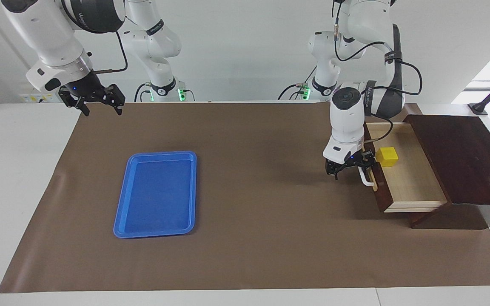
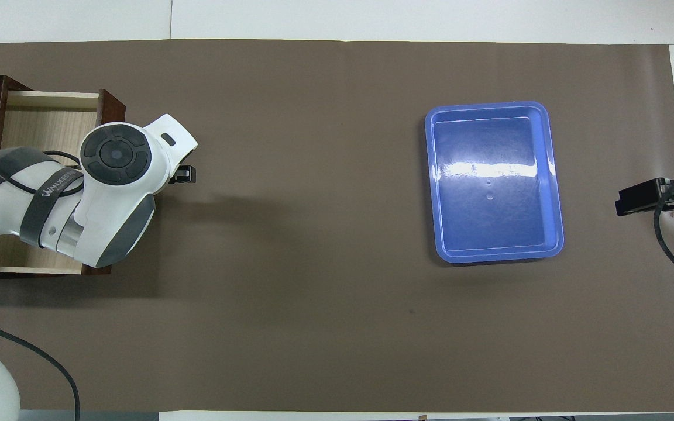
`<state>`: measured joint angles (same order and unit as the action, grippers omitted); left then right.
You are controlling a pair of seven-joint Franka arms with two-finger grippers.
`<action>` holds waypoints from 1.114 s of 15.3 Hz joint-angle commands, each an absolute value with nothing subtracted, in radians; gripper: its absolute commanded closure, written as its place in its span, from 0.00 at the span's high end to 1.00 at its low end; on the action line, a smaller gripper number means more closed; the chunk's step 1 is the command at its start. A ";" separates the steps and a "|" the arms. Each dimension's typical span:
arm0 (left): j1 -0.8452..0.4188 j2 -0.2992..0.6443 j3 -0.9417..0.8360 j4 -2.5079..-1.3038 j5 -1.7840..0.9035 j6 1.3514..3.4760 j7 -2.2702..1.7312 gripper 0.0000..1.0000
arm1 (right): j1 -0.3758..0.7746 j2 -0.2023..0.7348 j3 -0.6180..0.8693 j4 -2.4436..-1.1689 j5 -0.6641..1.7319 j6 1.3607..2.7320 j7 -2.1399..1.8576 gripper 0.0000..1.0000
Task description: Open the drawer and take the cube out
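Note:
The drawer [image 1: 411, 182] stands pulled far out of its dark brown box [image 1: 462, 157] at the left arm's end of the table, its pale wood floor showing. The yellow cube [image 1: 386, 156] sits in the drawer, close to its front panel. My left gripper [image 1: 350, 168] is low at the white handle [image 1: 367, 177], open, with one finger hooked at the bar. In the overhead view the left arm covers the cube and much of the drawer [image 2: 38, 117]. My right gripper [image 1: 92, 101] waits open, raised over the mat's edge at the right arm's end.
A flat blue tray [image 1: 155, 193] [image 2: 492, 181] lies on the brown mat toward the right arm's end. Bare mat stretches between the tray and the drawer. The box overhangs the mat's edge onto the white table.

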<state>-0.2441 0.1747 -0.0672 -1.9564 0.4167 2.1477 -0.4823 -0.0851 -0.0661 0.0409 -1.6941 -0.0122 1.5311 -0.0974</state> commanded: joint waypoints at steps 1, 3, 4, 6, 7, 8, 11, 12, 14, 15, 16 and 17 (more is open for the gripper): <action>-0.244 0.215 -0.063 -1.759 0.353 1.979 -0.483 1.00 | -0.089 -0.081 0.044 -1.709 -0.011 1.520 -0.248 1.00; -0.212 0.232 -0.061 -1.630 0.299 1.887 -0.463 1.00 | -0.091 -0.101 0.044 -1.747 -0.005 1.529 -0.369 1.00; -0.181 0.232 -0.060 -1.603 0.287 1.867 -0.427 1.00 | -0.089 -0.110 0.046 -1.765 0.000 1.540 -0.424 1.00; -0.099 0.221 -0.060 -1.585 0.232 1.855 -0.292 1.00 | -0.087 -0.141 0.048 -1.831 0.018 1.584 -0.536 1.00; -0.063 0.209 -0.057 -1.582 0.210 1.841 -0.244 1.00 | -0.087 -0.159 0.048 -1.871 0.050 1.609 -0.598 1.00; -0.039 0.200 -0.057 -1.585 0.190 1.821 -0.247 1.00 | -0.086 -0.178 0.048 -1.906 0.083 1.633 -0.639 1.00; 0.040 0.180 -0.054 -1.620 0.150 1.804 -0.401 1.00 | -0.045 -0.225 0.049 -1.998 0.179 1.664 -0.753 1.00; 0.049 0.160 -0.054 -1.653 0.150 1.816 -0.502 1.00 | -0.038 -0.242 0.049 -2.035 0.222 1.675 -0.790 1.00; 0.075 0.132 -0.054 -1.725 0.150 1.871 -0.671 1.00 | 0.000 -0.261 0.049 -2.091 0.276 1.730 -0.912 1.00; 0.081 0.118 -0.054 -1.759 0.150 1.890 -0.768 1.00 | 0.047 -0.267 0.049 -2.106 0.285 1.764 -0.967 1.00; 0.092 0.104 -0.054 -1.785 0.147 1.894 -0.896 1.00 | 0.081 -0.275 0.049 -2.120 0.305 1.787 -0.997 1.00; 0.098 0.100 -0.054 -1.804 0.135 1.911 -1.022 1.00 | 0.110 -0.282 0.049 -2.134 0.339 1.802 -1.011 1.00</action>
